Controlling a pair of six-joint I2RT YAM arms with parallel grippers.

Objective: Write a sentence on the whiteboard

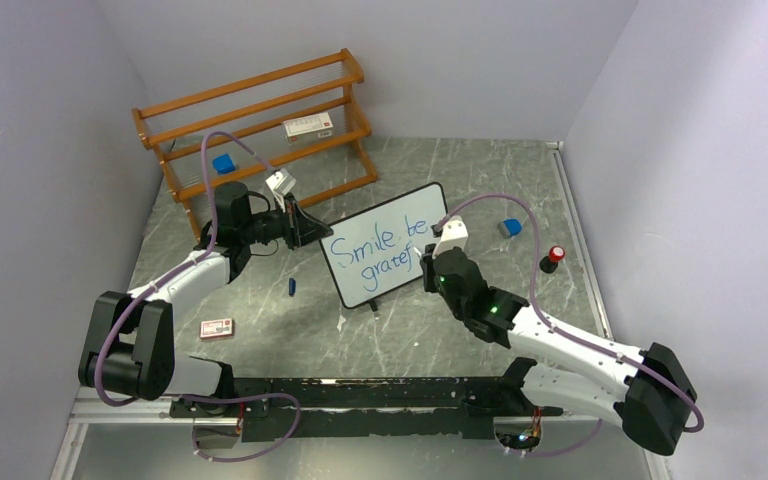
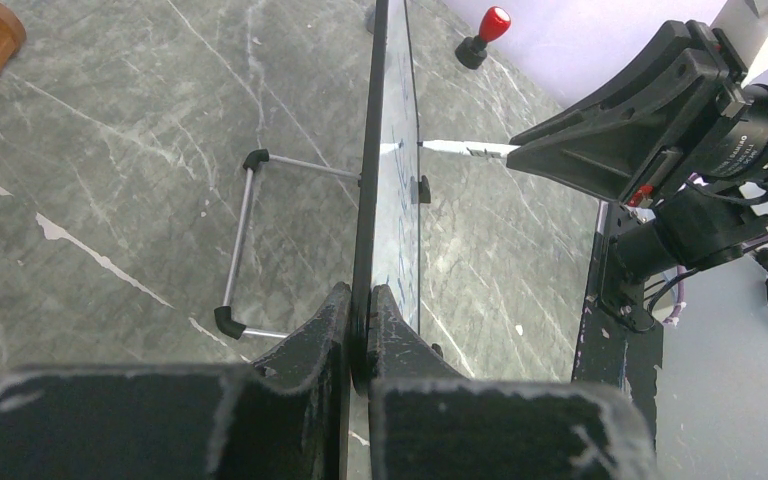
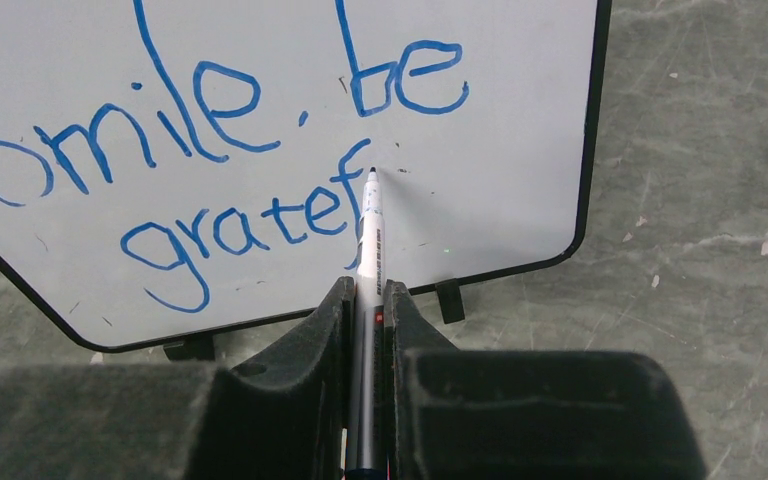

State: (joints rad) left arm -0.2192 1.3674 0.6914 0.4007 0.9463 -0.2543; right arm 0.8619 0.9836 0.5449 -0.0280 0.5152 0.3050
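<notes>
The whiteboard stands tilted on the table, black-framed, with two short feet. Blue writing reads "Smile. be" over "gratef". My left gripper is shut on the board's left edge; in the left wrist view its jaws pinch the frame, seen edge-on. My right gripper is shut on a white marker. The marker tip sits just right of the "f", at or very near the surface. The marker also shows in the left wrist view.
A wooden rack stands at the back left with a small box and a blue block. A blue cap and a red-white box lie left of the board. A blue eraser and red-topped stamp lie right.
</notes>
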